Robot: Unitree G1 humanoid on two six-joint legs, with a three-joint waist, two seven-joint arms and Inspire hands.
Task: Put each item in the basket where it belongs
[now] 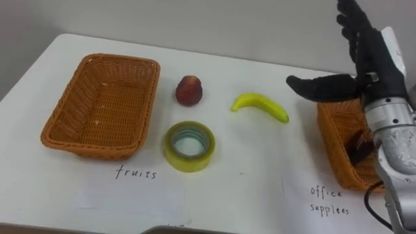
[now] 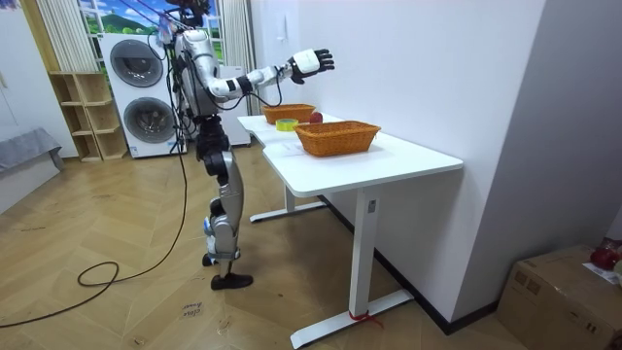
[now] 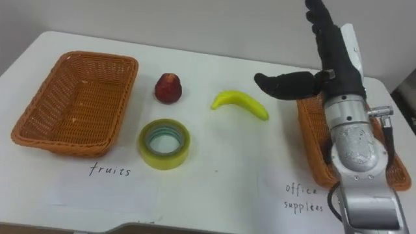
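Currently, on table (image 1: pixel 260 188): fruits basket (image 1: pixel 91 148), left; office basket (image 1: pixel 335 153), right, beneath raised right hand (image 1: pixel 370 65), fingers spread, holding nothing. Between baskets: tape roll (image 1: pixel 188 163), likely stiff, light, pinch its wall; banana (image 1: pixel 263 104), soft, grasp mid-body; red fruit (image 1: pixel 189 91), smooth, may roll.

Black robot hand (image 1: pixel 372 58), silver forearm

Red fruit (image 1: pixel 189 90), perhaps an apple, near curved yellow banana (image 1: pixel 260 106), yellow tape roll (image 1: pixel 188 146) flat in front, empty wicker basket (image 1: pixel 91 148) left, second basket (image 1: pixel 333 140) right.
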